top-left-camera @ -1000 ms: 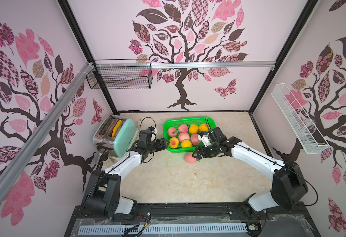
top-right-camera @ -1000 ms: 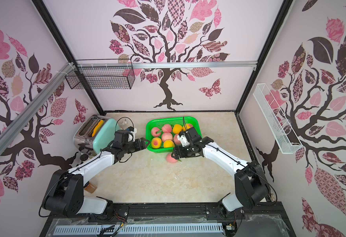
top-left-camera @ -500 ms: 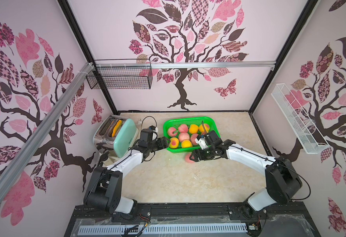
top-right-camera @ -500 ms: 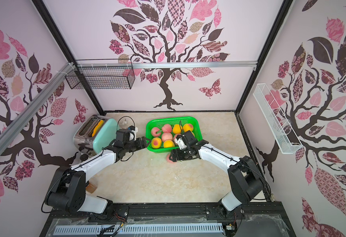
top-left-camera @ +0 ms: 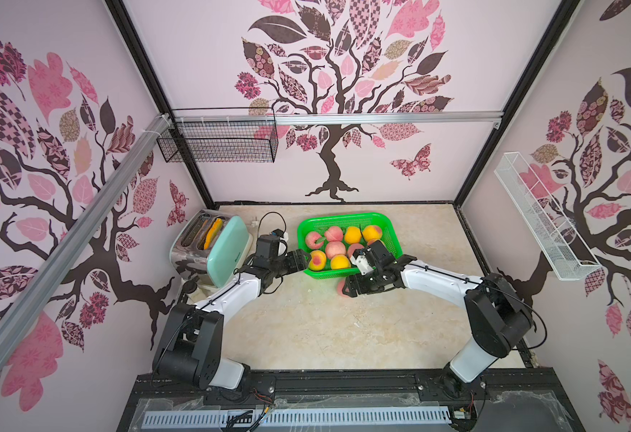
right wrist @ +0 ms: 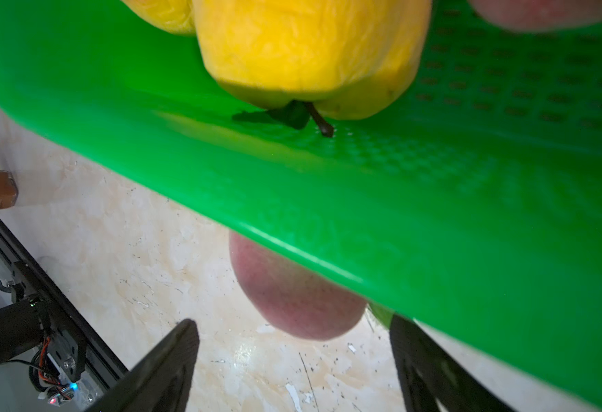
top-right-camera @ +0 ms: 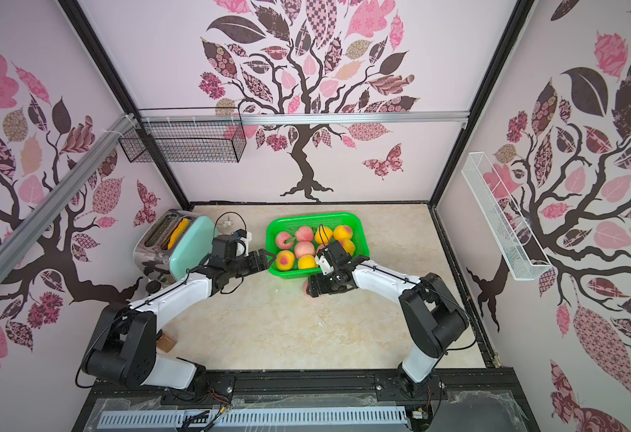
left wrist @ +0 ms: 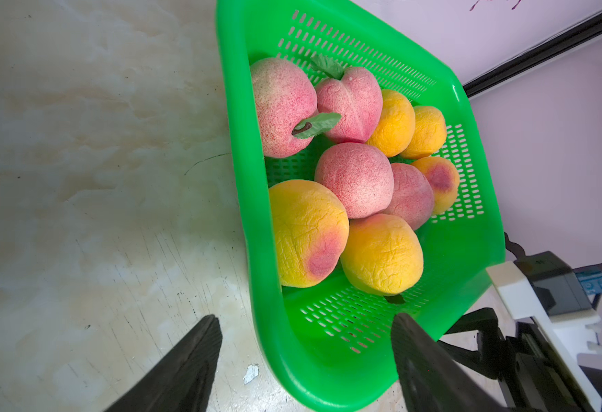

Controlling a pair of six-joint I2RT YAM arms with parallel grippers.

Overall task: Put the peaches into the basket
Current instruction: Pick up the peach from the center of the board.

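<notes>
At 12 o'clock on the table (top-left-camera: pixel 306 329), in both top views, sits the green basket (top-left-camera: pixel 343 217) with nine peaches (top-left-camera: pixel 335 248) inside. One more, the loose peach (top-left-camera: pixel 341 288), lies on the table at the basket's 6 o'clock, just beside its near wall. The right gripper (top-left-camera: pixel 349 287) is right by this peach, with its fingers apart and nothing in them. The left gripper (top-left-camera: pixel 305 258) is at the basket's 8 o'clock corner. A toaster (top-left-camera: pixel 229 248) with an orange slice (top-left-camera: pixel 211 233) in it stands at the basket's 9 o'clock.

In the left wrist view, the left gripper's two fingers (left wrist: pixel 192 356) are spread wide. The basket's corner sits between them, and they pinch nothing. Pink and yellow peaches fill the basket.

In the right wrist view, the basket's wall is very close and blurry. A yellow peach (right wrist: pixel 310 46) with a dark stem rests inside. The loose peach peeks out from under the rim, on the table, ahead of the right gripper's spread fingers (right wrist: pixel 171 367). They do not touch it.
</notes>
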